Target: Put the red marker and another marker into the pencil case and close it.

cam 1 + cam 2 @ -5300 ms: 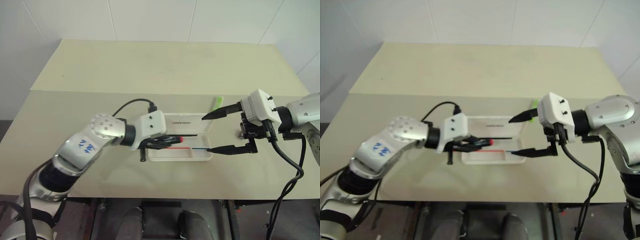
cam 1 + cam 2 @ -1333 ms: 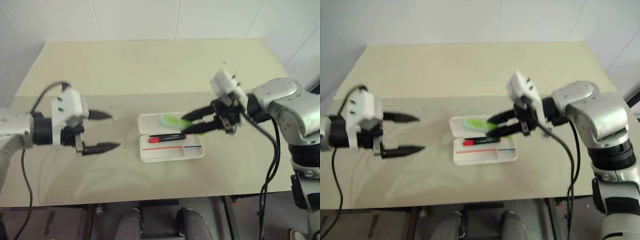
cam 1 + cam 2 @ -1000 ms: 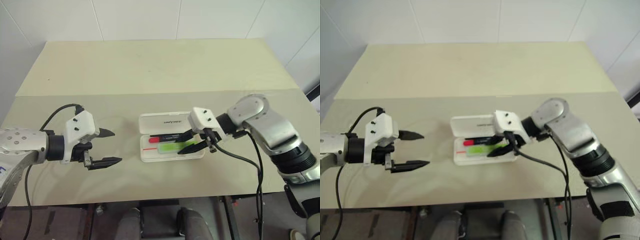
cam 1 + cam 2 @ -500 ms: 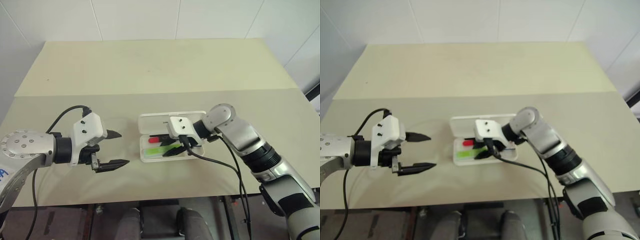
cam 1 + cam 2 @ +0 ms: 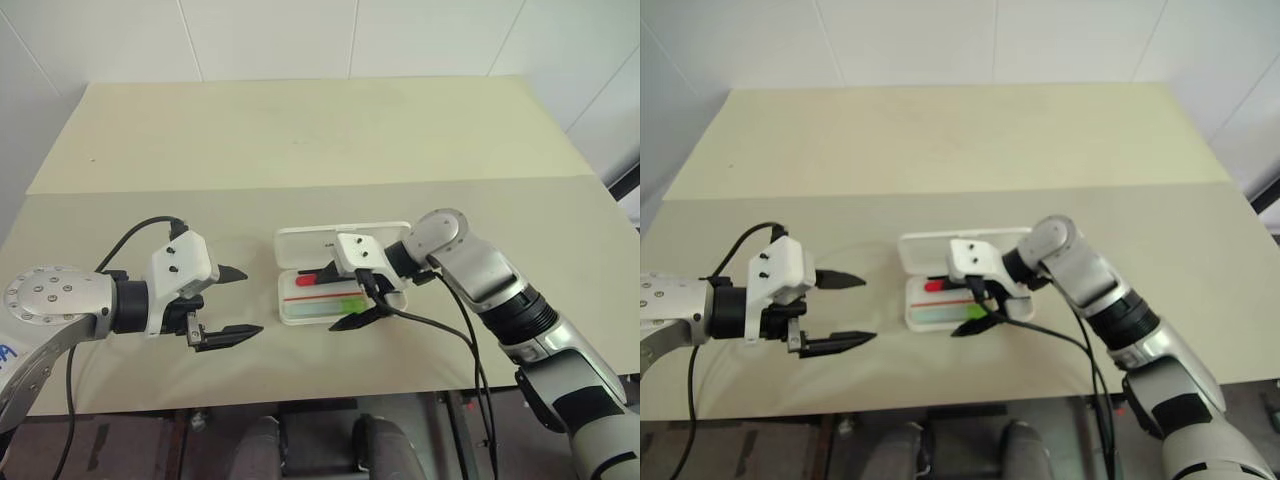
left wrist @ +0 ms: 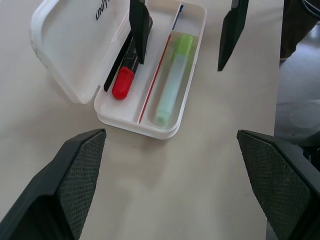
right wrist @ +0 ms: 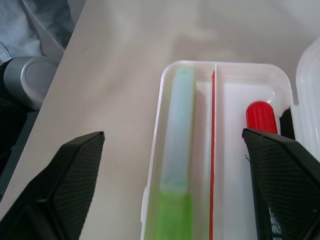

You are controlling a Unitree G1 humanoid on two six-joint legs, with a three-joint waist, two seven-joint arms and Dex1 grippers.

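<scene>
Beige desk: pale tabletop (image 5: 300, 140), everything sits toward its near edge, roughly mid-width.
Left gripper: left gripper (image 5: 232, 303) hangs off to the left of the case, black fingers spread wide, nothing in them. Has barely budged over the last second.
Pencil case: white hinged plastic pencil case (image 6: 75, 50) lies flat, lid flopped back toward the far edge, so not shut.
Red marker: slim black marker with the red cap (image 6: 124, 82) lies in the far lane, next to the lid hinge.
Green marker: stubby lime-green marker (image 6: 172, 80) lies in the near lane, on the other side of the red-and-blue line.
Right gripper: right gripper (image 5: 341, 297) sits over the case with fingers now wide apart, straddling it, holding nothing.
What changed: half a second back that pincer was pinched on the green marker; it's let go, marker dropped in.
What that means: both markers look loaded, so I'd guess only closing the lid is left.
</scene>
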